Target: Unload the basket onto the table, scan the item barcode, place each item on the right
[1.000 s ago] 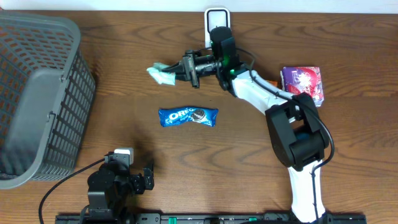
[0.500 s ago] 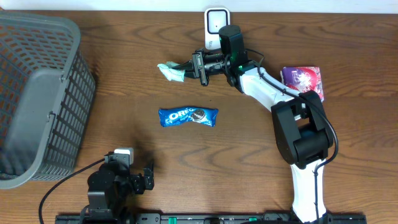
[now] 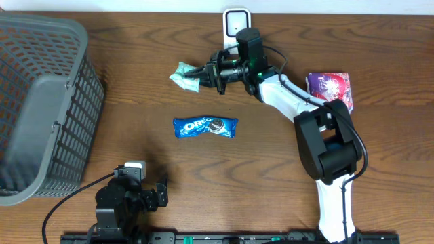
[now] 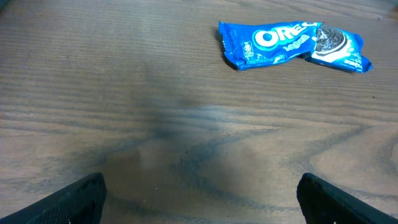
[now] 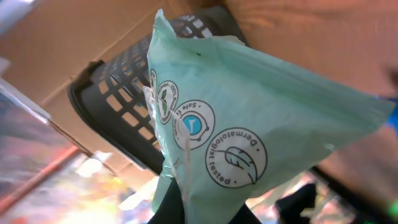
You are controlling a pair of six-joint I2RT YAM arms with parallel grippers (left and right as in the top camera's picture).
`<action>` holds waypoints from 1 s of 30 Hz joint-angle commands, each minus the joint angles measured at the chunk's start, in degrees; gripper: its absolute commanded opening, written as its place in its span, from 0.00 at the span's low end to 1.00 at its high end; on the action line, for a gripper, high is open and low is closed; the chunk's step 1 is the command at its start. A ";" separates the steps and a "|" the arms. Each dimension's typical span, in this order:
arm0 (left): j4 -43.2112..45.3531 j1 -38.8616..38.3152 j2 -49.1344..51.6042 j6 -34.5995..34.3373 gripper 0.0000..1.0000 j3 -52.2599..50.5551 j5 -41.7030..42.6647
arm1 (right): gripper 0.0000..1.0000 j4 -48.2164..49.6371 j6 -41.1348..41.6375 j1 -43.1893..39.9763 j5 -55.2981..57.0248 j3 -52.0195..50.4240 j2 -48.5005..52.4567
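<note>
Green pouch (image 3: 182,74), pinched in right hand (image 3: 201,73), has tilted slightly; left hand (image 4: 200,202) spread. One pouch, one Oreo pack (image 3: 205,127), one purple pack (image 3: 329,88), one basket (image 3: 85,102).

Mint green pouch (image 5: 249,124), round white badges with dark teal print, 1 badge has blue centre. Cookie pack (image 4: 292,43) bright blue, white lettering, black-and-white cookie picture. Desk (image 3: 135,41) dark brown, wavy wood grain all over. Basket (image 3: 41,102) plain grey, open grid pattern on walls. Box (image 3: 330,91) purple-pink, busy print, too small to read. Scanner (image 3: 235,20) white. Right arm (image 3: 283,95) white links, black joints.
</note>
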 commanded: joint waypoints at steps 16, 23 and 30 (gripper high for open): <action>-1.16 -0.22 -0.35 0.96 0.98 -0.24 0.68 | 0.01 -49.27 -53.29 0.59 42.86 10.82 -3.04; -1.16 -0.22 -0.35 0.96 0.98 -0.24 0.68 | 0.01 -59.71 -71.87 -0.33 69.81 15.80 -3.13; -1.16 -0.22 -0.35 0.96 0.98 -0.24 0.68 | 0.01 -62.97 -71.89 -0.90 75.32 15.56 -3.06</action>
